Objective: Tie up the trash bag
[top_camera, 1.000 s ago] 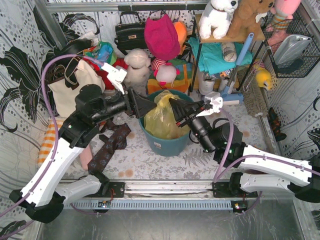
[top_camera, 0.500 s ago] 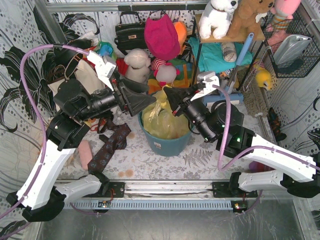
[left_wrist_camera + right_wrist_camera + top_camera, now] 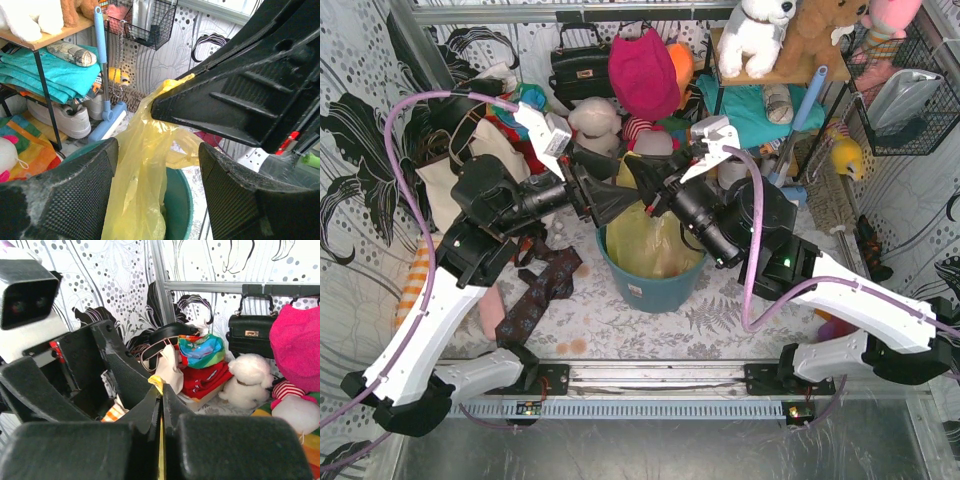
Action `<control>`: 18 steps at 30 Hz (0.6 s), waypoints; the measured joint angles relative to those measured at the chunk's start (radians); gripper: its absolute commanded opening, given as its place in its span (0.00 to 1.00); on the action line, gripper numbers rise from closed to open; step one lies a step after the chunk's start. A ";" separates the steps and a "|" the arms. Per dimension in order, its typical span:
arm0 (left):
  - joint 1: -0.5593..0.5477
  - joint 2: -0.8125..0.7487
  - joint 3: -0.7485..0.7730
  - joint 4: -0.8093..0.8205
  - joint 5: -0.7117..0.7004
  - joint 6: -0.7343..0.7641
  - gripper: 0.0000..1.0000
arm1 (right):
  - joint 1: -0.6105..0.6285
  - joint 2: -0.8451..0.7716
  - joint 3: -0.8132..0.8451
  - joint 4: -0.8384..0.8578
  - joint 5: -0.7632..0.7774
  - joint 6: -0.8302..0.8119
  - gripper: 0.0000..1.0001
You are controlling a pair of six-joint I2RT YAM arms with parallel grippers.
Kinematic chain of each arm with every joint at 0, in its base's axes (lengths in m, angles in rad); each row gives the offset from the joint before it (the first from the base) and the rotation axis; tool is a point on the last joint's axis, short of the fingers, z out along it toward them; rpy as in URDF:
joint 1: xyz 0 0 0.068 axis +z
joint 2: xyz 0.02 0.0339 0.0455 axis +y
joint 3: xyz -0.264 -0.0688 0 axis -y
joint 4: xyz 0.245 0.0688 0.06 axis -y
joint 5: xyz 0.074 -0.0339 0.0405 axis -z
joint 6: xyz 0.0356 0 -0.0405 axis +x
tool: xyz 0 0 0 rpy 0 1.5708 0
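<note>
Clearly, trash bag (image 3: 140, 170) sits pinched between right fingers (image 3: 144, 414).

No lettering, brand name or number is legible in any of the three views. A small pale label (image 3: 636, 291) on the front wall of the teal bucket (image 3: 670, 288), lower centre of the overhead frame, is too small to read.

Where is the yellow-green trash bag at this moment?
In the top view the trash bag stands at the centre between the two arms, inside the teal bucket. Its top is pinched in the right pincer.
</note>
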State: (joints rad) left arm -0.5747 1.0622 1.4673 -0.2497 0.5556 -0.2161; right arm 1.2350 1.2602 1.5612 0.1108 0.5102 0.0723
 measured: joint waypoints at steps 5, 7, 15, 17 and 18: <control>0.000 -0.002 -0.035 0.060 -0.017 0.010 0.74 | 0.000 0.037 0.043 -0.005 -0.009 -0.024 0.00; 0.000 -0.005 -0.041 0.071 -0.022 0.010 0.74 | -0.002 0.050 0.055 -0.011 -0.004 -0.035 0.00; 0.001 -0.029 0.044 0.028 -0.059 -0.050 0.71 | -0.069 0.090 0.125 -0.056 0.014 -0.023 0.00; 0.001 -0.029 0.084 0.010 -0.085 -0.093 0.70 | -0.097 0.097 0.137 -0.070 0.021 -0.004 0.00; 0.001 -0.030 0.097 0.006 -0.098 -0.121 0.69 | -0.111 0.101 0.140 -0.077 0.023 0.006 0.00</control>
State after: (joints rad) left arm -0.5739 1.0321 1.5642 -0.2440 0.4576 -0.3367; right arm 1.1244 1.3609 1.7016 0.0341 0.5335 0.0780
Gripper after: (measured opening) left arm 0.712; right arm 0.003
